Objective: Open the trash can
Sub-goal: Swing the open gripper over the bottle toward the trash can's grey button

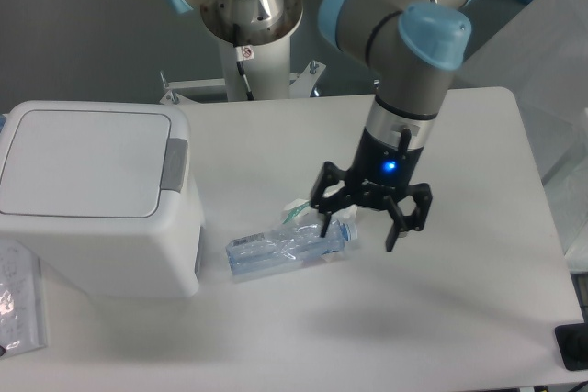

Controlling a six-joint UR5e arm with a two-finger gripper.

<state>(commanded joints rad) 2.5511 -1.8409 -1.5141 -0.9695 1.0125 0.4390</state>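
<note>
The trash can (92, 195) is a big white boxy bin at the left of the table, its flat lid down and a grey latch button (175, 164) on its right edge. My gripper (360, 230) hangs open over the table's middle, well right of the bin, with nothing between its fingers. Its left finger sits high above the cap end of a crushed clear bottle (289, 244).
A crumpled white wrapper (323, 201) lies behind the bottle, partly covered by my gripper. A clear bag (18, 296) rests at the front left corner. My own arm's base (248, 16) stands behind the table. A black object (573, 346) sits at the right edge.
</note>
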